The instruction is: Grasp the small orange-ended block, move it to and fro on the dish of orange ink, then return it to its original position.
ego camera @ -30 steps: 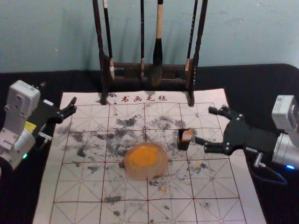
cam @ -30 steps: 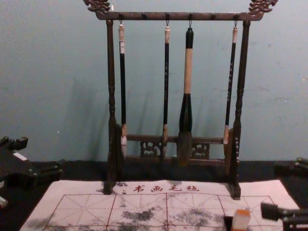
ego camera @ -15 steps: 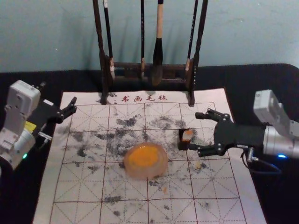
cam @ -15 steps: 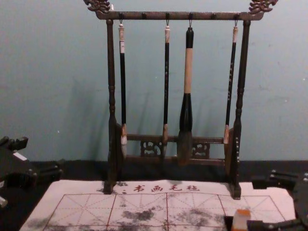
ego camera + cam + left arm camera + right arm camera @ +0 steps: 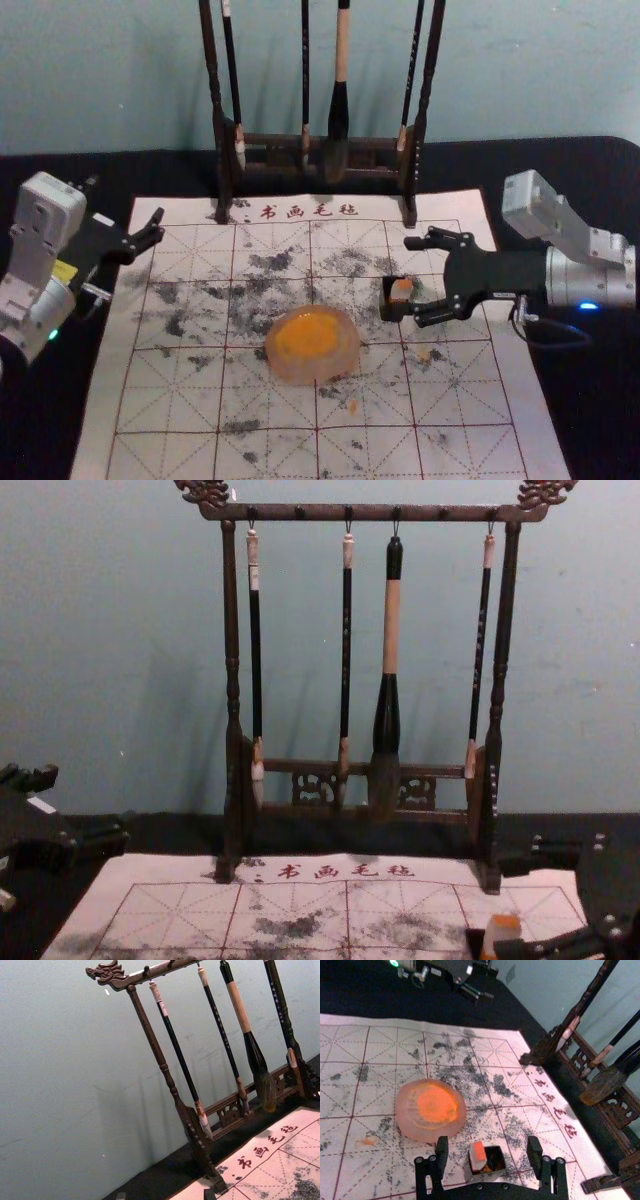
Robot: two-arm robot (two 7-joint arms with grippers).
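In the head view, the small pale block with an orange end (image 5: 402, 289) is at a little square black box (image 5: 389, 310), on a white mat with red lines and dark smudges (image 5: 265, 460). The right gripper (image 5: 413, 281) has its fingers spread wide, around the block's spot but holding nothing. The round, pink, see-through dish (image 5: 300, 375) sits near the box, with bright orange ink (image 5: 307, 337) in its hollow. The left gripper (image 5: 157, 226) waits off by the mat's left edge.

In the left wrist view, the left gripper's two tips are well apart with nothing between them. Past them is a dark wooden rack (image 5: 163, 1066) with hanging brushes (image 5: 252, 1050).

In the right wrist view, the block is between the right gripper's tips, nearer one of them, and it tilts. It looks light and stiff, not easy to break — but wet ink could make the orange end slippery. The best place to pinch is its pale sides, below the orange. The box has a dark inside with orange stains. I can't tell if the block stands in it or leans on it.

In the chest view, the block's orange end points up, and one right finger is just beside it — maybe touching, I can't tell.
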